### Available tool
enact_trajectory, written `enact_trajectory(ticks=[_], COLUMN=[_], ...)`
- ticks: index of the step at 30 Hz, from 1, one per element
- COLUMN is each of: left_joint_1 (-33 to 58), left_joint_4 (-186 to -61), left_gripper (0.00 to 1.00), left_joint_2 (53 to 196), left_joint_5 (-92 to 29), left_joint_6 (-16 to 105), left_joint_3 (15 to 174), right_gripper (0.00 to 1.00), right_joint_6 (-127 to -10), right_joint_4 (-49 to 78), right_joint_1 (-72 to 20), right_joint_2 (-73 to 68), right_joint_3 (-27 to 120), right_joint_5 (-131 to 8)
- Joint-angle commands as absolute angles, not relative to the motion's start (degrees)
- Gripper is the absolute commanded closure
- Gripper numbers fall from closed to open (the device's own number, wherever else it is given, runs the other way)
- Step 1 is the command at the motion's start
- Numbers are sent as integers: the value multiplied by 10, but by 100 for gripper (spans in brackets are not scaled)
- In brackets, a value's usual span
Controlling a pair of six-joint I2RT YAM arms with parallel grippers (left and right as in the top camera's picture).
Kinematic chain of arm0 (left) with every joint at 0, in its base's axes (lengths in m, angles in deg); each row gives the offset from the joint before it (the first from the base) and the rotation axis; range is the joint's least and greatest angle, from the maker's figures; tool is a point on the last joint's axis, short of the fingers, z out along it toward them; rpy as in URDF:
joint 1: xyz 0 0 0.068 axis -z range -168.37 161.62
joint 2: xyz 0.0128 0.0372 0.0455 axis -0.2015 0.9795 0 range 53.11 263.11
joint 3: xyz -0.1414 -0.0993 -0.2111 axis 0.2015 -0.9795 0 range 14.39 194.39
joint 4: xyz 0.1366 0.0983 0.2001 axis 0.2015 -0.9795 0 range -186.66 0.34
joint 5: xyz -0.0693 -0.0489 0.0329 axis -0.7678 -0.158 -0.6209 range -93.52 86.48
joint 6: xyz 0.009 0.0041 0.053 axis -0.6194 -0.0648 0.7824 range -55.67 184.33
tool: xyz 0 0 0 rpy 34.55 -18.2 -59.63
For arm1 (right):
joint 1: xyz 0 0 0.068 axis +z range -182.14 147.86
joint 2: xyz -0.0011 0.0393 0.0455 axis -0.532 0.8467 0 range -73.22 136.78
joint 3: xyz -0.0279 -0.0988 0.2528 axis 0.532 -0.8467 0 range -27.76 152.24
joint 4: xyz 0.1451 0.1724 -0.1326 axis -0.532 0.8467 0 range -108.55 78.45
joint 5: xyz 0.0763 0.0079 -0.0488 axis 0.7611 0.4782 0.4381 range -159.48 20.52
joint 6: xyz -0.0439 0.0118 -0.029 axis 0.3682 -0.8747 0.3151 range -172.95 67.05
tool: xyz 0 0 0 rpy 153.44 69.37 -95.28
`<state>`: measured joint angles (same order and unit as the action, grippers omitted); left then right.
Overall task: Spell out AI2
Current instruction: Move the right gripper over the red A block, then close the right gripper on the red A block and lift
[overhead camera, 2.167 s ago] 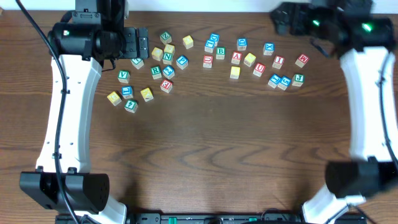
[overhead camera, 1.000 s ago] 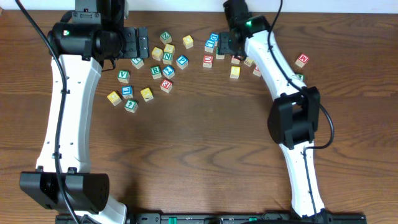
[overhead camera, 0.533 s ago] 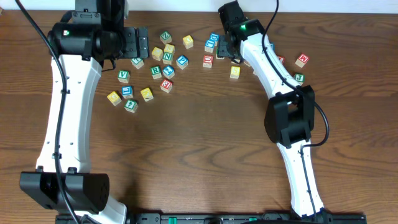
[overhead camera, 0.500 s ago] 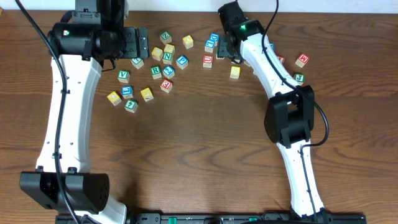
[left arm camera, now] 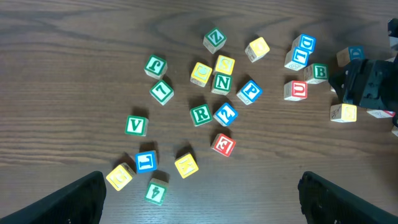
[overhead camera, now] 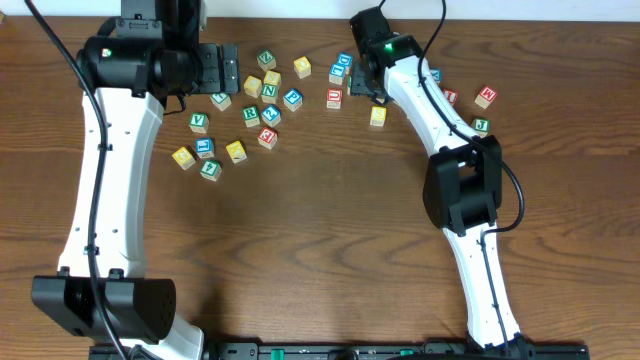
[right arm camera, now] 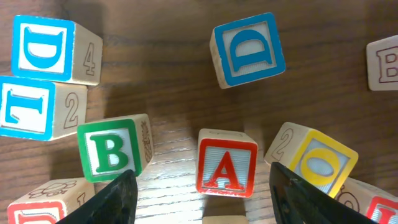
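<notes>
Right gripper over far-centre cluster on wood table, jaws spread wide w/ red A cube between the fingers, clear of both. Green B cube sits just left of A, yellow cube just right, blue D cube on far side. Left gripper also open, holding nothing, above far-left scatter. I cube & 2 cube: can't tell which they are from these views
</notes>
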<state>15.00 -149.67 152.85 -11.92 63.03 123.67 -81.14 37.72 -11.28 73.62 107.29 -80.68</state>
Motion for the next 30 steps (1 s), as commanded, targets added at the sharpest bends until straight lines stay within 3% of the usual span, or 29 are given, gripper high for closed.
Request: enact_trajectory(ticks=[1,6,19,30], left_joint_1=[148,148,148,148], left_joint_4=[-1498,-1498,-1498,-1498], left_gripper=[2,3,2,2], left_joint_2=[1522,1522,1522,1522], left_joint_5=[-114,-114,-114,-114], left_joint_6=[630,630,630,630], left_joint_3=[1248,1248,1248,1248], right_gripper=[40,48,50,65], right_joint_6=[-826,-826,-825,-825], right_joint_4=[374,372,346,322], right_joint_1=[-115,-115,-116,-117], right_joint_2=[750,750,750,750], right_joint_3=[1082,1081,1048,1023], right_joint_5=[-829,-841,-852,-855])
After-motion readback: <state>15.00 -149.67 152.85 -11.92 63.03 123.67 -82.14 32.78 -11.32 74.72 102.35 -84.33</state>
